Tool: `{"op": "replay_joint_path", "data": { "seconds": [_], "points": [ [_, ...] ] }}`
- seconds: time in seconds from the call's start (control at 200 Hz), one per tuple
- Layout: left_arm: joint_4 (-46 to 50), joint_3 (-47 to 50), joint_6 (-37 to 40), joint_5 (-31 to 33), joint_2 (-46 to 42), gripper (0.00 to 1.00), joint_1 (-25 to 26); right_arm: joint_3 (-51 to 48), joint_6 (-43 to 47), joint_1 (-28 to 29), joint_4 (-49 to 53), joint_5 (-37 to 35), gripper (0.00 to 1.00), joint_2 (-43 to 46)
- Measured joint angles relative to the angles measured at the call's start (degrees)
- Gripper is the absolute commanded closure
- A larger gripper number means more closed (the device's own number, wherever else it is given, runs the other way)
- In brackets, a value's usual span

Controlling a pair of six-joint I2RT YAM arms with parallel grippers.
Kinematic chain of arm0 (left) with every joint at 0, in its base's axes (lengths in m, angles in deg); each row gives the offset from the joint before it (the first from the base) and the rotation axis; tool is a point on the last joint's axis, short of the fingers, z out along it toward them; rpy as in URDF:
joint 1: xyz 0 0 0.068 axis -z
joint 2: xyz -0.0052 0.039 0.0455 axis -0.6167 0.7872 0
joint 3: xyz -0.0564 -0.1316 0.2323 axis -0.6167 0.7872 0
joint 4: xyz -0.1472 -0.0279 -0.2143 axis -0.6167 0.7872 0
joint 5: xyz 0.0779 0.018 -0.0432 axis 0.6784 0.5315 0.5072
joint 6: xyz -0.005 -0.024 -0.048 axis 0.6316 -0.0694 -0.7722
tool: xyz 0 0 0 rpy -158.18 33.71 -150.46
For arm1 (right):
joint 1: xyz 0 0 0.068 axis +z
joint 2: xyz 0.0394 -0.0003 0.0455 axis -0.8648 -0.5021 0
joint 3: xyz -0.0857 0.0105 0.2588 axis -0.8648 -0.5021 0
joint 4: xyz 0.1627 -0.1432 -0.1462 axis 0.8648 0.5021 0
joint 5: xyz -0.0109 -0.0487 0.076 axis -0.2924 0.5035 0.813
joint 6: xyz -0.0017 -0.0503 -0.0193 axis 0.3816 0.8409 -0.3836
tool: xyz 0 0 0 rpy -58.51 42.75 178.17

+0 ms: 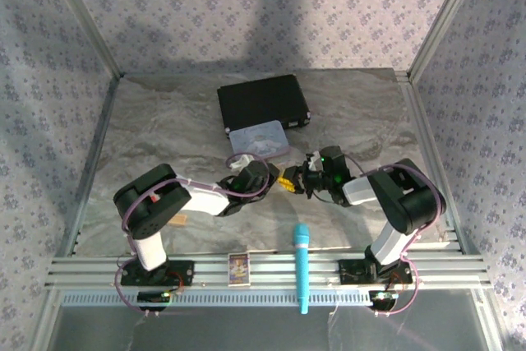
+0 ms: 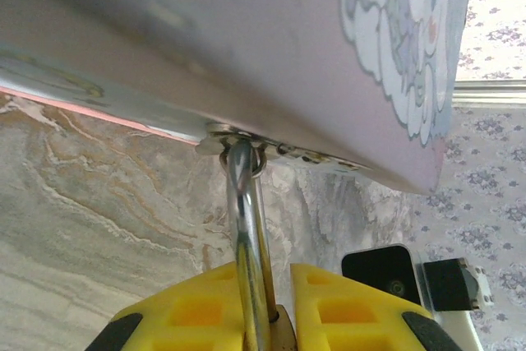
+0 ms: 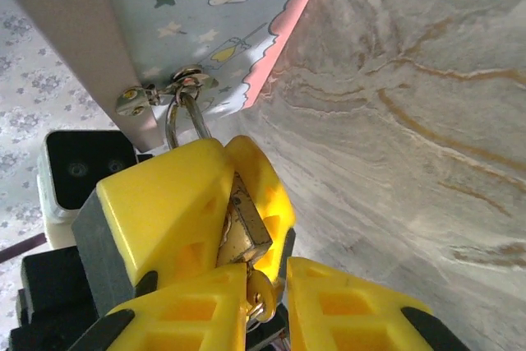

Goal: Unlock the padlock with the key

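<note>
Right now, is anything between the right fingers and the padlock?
Nothing visible blocks it. The left fingers clamp the padlock by its sides where it hangs from the hasp. Its lower end faces the right fingers directly. A small metal piece, possibly the key, sits in that gap.

Black-and-white arms (image 1: 201, 200) with purplish cables (image 1: 194, 183) carry yellow, seemingly hollow-celled fingers (image 2: 333, 310).

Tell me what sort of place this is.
Most likely a robot test cell: patterned walls on an aluminium frame enclose a marble-look tabletop, and a left arm and right arm are bolted at its near rail.
</note>
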Motion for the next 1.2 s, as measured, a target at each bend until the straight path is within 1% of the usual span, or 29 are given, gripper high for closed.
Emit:
{"op": "replay_joint_path", "data": {
  "seconds": [0.08,0.2,0.375,0.435,0.48,0.485,0.49,0.51,0.515,0.525,0.545,0.63,0.67,0.715,0.805,0.855,0.88,1.019,1.139,1.199],
  "points": [
    [1.5,-1.0,-0.4,-1.5,-0.1,1.00,0.0,0.2,5.4,0.1,8.5,-3.7,0.69,4.9],
    [2.3,-1.4,-0.5,-3.2,-0.3,1.00,0.2,1.6,14.4,0.2,22.1,-9.4,0.65,12.0],
    [3.4,-1.5,-0.4,-4.1,-0.7,1.00,0.1,4.2,27.9,1.7,36.7,-15.8,0.47,15.9],
    [4.1,-1.6,-0.4,-4.5,-0.9,1.00,0.1,5.2,33.2,3.0,41.2,-19.4,0.39,17.3],
    [4.4,-1.6,-0.4,-4.8,-1.1,1.00,0.1,5.7,36.3,4.1,43.7,-22.4,0.36,18.8],
    [4.5,-1.6,-0.4,-4.9,-1.1,1.00,0.1,5.7,36.5,4.2,43.9,-22.6,0.36,18.9],
    [4.5,-1.6,-0.4,-4.9,-1.1,1.00,0.1,5.8,37.2,4.3,44.2,-23.1,0.31,19.2],
    [4.6,-1.6,-0.4,-5.0,-1.2,1.00,0.1,5.9,38.3,4.7,44.9,-24.4,0.06,19.9],
    [4.7,-1.6,-0.4,-5.0,-1.2,1.00,0.1,5.9,38.7,4.9,45.2,-24.9,0.03,20.3],
    [4.7,-1.6,-0.4,-5.0,-1.2,1.00,0.1,5.9,39.5,5.1,45.4,-25.3,0.01,20.5],
    [4.9,-1.6,-0.4,-5.1,-1.3,1.00,0.1,5.9,40.5,5.5,45.9,-26.7,0.00,21.3],
    [5.4,-1.7,-0.4,-5.4,-1.5,1.00,0.1,6.1,46.9,7.5,47.8,-32.1,0.00,24.4],
    [5.6,-1.7,-0.4,-5.5,-1.6,1.00,0.1,6.5,49.6,8.4,48.3,-34.4,0.04,25.2],
    [5.7,-1.7,-0.4,-5.6,-1.6,1.00,0.1,7.0,52.7,9.3,48.4,-36.0,0.12,25.4],
    [5.8,-1.7,-0.4,-5.7,-1.6,1.00,0.1,7.4,58.8,11.4,47.5,-38.7,0.31,25.2],
    [5.9,-1.8,-0.4,-5.7,-1.6,1.00,0.1,7.5,62.3,12.5,46.7,-39.3,0.44,24.5],
    [6.0,-1.8,-0.4,-5.7,-1.7,1.00,0.1,7.6,63.6,12.9,46.3,-39.4,0.48,24.0],
    [6.5,-2.0,-0.4,-5.9,-1.7,1.00,0.1,8.1,67.8,15.0,43.5,-39.4,0.57,20.7],
    [6.8,-2.0,-0.4,-6.2,-1.9,1.00,0.1,8.1,69.6,16.8,40.4,-39.8,0.63,19.1],
    [7.0,-1.9,-0.4,-6.1,-2.0,1.00,0.1,7.9,70.6,17.3,39.1,-39.9,0.64,18.8]
  ]
}}
